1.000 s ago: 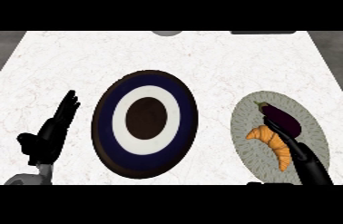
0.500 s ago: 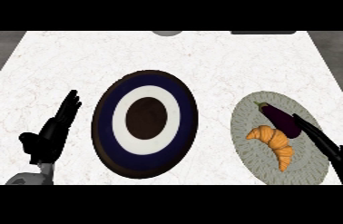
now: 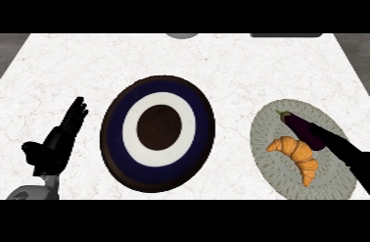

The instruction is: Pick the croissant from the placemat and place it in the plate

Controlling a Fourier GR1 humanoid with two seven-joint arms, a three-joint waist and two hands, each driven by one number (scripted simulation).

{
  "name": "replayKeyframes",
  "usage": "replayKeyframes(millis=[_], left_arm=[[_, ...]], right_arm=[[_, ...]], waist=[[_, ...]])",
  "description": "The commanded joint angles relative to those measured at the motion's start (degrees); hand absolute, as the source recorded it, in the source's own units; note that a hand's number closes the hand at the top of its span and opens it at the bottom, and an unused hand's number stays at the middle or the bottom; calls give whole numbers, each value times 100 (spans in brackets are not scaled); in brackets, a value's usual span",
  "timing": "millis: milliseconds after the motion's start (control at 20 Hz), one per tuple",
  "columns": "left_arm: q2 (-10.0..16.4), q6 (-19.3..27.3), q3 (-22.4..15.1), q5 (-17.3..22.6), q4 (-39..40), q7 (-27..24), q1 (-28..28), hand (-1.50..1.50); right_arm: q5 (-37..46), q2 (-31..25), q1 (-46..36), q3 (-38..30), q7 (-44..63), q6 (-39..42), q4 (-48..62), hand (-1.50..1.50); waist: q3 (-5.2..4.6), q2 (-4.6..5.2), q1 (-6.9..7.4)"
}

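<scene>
A golden croissant (image 3: 296,156) lies on a grey oval placemat (image 3: 278,181) at the right of the counter. A dark purple eggplant (image 3: 301,128) lies just behind it on the same mat. My right hand (image 3: 347,156) comes in from the right edge with straight fingers. It lies over the mat just right of the croissant, its tips by the eggplant, and it holds nothing. The plate (image 3: 117,138), dark blue with a white ring and a brown centre, sits in the middle of the counter. My left hand (image 3: 56,144) rests open at the left, fingers up.
The white marbled counter (image 3: 180,60) runs back to a far edge where a grey round object (image 3: 182,35) and a dark flat object (image 3: 285,35) just show. A narrow strip of counter separates the plate from the placemat.
My right hand has slid right and farther back along the croissant's right side, uncovering more of the mat. The croissant, eggplant, plate and left hand have not moved.
</scene>
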Motion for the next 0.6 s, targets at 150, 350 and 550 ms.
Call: replayKeyframes(millis=[150,350,550], left_arm=[[63,-138,227,-55,-255,412,-198,0],[-110,-249,207,-254,222,-85,-103,0],[-332,-120,200,-447,-127,90,130,0]], right_arm=[[511,91,274,-180,416,420,-132,-150],[1065,319,-605,17,580,777,766,-150],[1302,675,-575,-70,371,1066,988,-150]], waist=[[5,-10,-34],[4,8,19],[5,-1,6]])
